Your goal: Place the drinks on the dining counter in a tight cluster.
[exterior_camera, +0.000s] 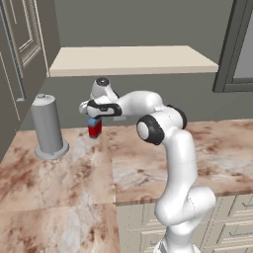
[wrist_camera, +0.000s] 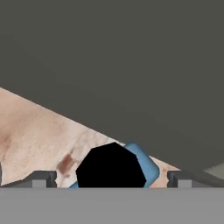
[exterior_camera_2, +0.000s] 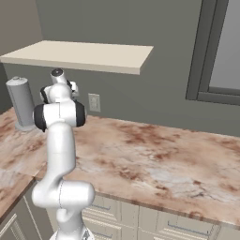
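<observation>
gripper (wrist_camera: 112,178) hung spread wide, fingers either side of the container, not pinching | red-and-blue container (exterior_camera: 94,127) stood on marbled counter (exterior_camera: 54,173), left-centre of frame, beside grey cylinder (exterior_camera: 48,126)

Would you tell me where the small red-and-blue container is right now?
In the left base view the red-and-blue container stands on the marbled counter near the back wall, right of the tall grey cylinder, directly beneath the open gripper.
</observation>
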Robot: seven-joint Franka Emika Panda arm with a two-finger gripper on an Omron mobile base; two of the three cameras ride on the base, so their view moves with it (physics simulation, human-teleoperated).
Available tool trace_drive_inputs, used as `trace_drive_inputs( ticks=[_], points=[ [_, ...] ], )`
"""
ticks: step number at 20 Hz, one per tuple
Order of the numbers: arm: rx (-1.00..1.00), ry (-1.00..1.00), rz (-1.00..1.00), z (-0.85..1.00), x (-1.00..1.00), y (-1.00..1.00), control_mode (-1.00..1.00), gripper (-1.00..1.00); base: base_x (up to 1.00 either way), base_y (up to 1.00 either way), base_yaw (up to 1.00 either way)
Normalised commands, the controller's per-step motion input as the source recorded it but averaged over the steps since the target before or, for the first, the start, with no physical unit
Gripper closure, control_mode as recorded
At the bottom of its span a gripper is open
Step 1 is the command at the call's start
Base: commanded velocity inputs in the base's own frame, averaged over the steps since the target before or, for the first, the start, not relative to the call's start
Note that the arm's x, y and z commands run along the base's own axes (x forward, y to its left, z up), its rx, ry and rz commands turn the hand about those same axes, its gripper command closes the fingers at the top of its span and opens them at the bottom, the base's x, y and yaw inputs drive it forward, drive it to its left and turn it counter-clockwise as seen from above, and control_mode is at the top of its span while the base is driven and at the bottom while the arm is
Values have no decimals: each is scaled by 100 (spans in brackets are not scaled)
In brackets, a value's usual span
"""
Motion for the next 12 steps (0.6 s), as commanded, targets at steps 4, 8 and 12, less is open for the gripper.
trace_drive_inputs(
  ticks=[4,8,12],
  points=[
    [0,0,0,-15,3,7,-100,-100,0,0,0],
    [0,0,0,0,0,0,-100,-100,0,0,0],
    [0,0,0,0,0,0,-100,-100,0,0,0]
  ],
)
